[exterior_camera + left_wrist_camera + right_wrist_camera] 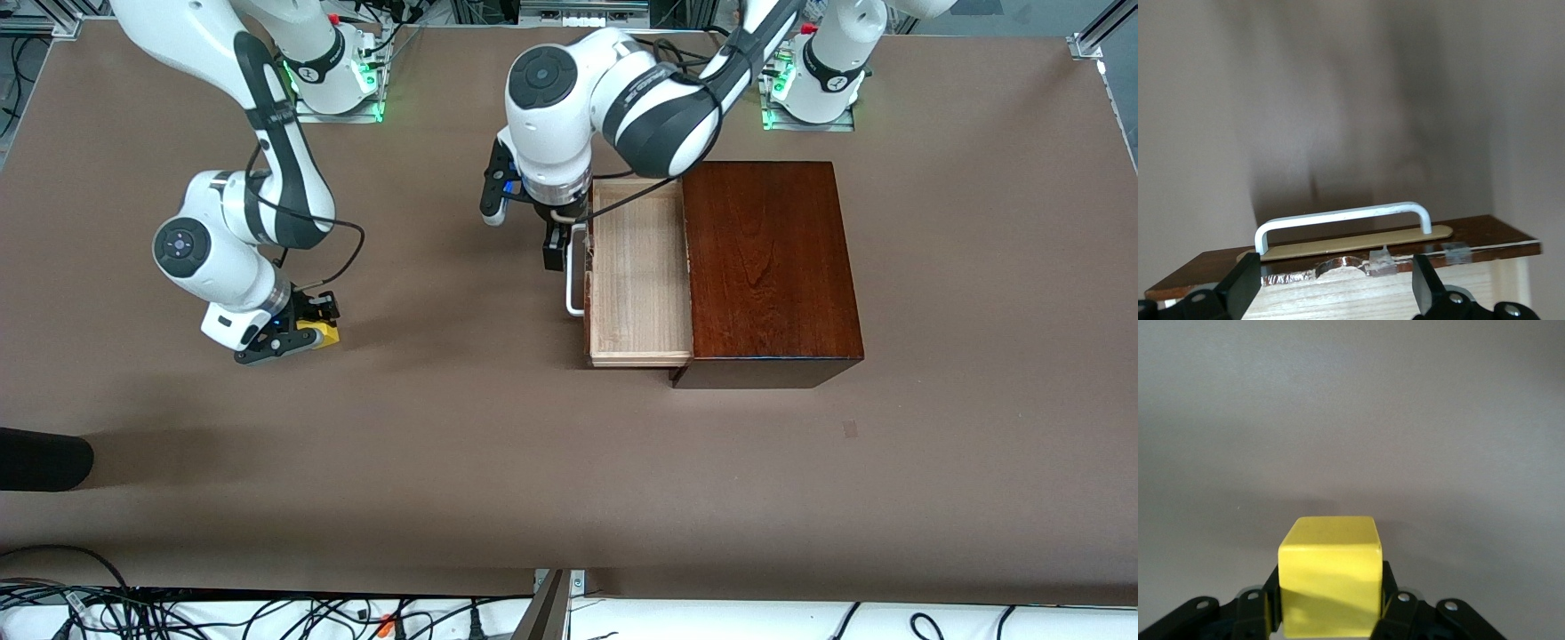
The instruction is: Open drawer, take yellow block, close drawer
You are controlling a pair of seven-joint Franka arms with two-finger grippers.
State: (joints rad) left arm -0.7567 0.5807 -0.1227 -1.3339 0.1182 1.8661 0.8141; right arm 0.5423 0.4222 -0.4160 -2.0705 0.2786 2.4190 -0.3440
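The drawer (640, 276) stands pulled out of the dark mahogany box (769, 267), and its pale tray is empty. Its white handle (573, 280) faces the right arm's end of the table. My left gripper (558, 253) is open and empty over the drawer's front edge. In the left wrist view (1336, 287) its fingers straddle the front's top edge, with the handle (1345, 217) just past it. My right gripper (307, 336) is shut on the yellow block (322, 332), held above the table surface toward the right arm's end. The block (1330, 580) sits between the fingers in the right wrist view.
A dark rounded object (40, 458) juts in at the table's edge at the right arm's end, nearer the front camera. Cables (267, 613) run along the front edge. Brown tabletop (462, 427) lies between the block and the drawer.
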